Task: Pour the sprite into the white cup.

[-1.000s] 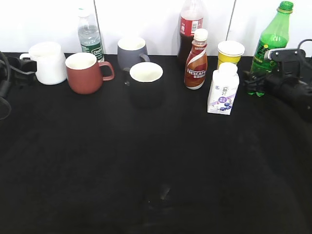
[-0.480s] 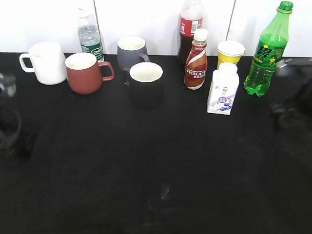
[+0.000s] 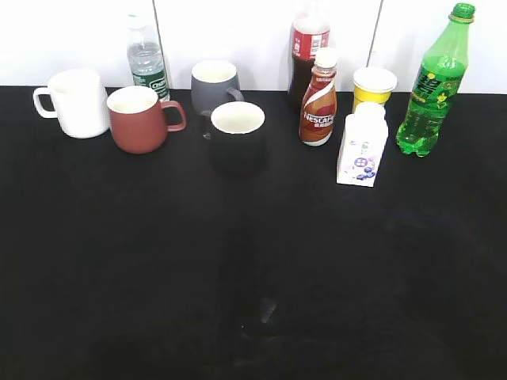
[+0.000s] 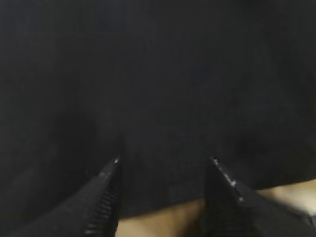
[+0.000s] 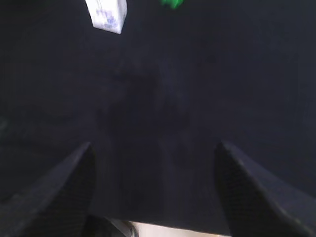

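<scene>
Both grippers, left [image 4: 164, 163] and right [image 5: 154, 148], hang spread over matte black cloth [image 3: 253, 261]. Ribbed green sprite [image 3: 433, 83] stands at the back-right corner; the glossy white cup [image 3: 77, 102] sits back-left.

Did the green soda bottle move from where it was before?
No. The sprite stands in the same spot, right of the yellow cup, upright. Only the dark arms have left the exterior view.

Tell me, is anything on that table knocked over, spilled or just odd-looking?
Nothing stands out. The sprite and the other bottles stand upright, the white cup and the other mugs sit mouth up, and the black cloth shows no puddle.
</scene>
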Action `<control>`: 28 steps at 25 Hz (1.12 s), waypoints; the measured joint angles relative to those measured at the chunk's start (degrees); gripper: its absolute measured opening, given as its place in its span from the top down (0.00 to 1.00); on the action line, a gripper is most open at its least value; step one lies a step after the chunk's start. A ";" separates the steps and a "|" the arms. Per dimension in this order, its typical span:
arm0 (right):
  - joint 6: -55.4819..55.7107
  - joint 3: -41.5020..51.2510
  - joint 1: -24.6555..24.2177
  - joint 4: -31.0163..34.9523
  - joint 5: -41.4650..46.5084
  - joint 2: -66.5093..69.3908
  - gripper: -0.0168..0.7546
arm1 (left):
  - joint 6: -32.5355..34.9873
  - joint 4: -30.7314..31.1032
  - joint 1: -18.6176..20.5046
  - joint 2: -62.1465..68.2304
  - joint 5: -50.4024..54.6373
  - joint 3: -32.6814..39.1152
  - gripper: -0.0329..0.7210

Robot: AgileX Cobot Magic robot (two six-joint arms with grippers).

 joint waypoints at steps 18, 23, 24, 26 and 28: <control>-2.33 24.74 0.00 1.77 -3.44 -29.44 0.27 | 0.64 -2.02 0.35 -17.76 -8.92 12.28 0.31; -2.33 24.76 -12.77 2.02 -3.50 -35.83 0.27 | 0.64 -2.10 13.59 -22.14 -8.98 12.39 0.31; -2.38 24.76 -14.16 2.02 -3.50 -38.22 0.27 | 0.64 -2.10 15.28 -22.32 -8.98 12.39 0.31; -2.38 24.80 -14.75 2.25 -3.55 -39.28 0.27 | 0.64 -2.22 16.36 -22.32 -8.99 12.39 0.34; -2.38 24.80 -14.75 2.56 -3.55 -39.28 0.27 | 0.66 -2.24 16.36 -22.32 -8.99 12.39 0.38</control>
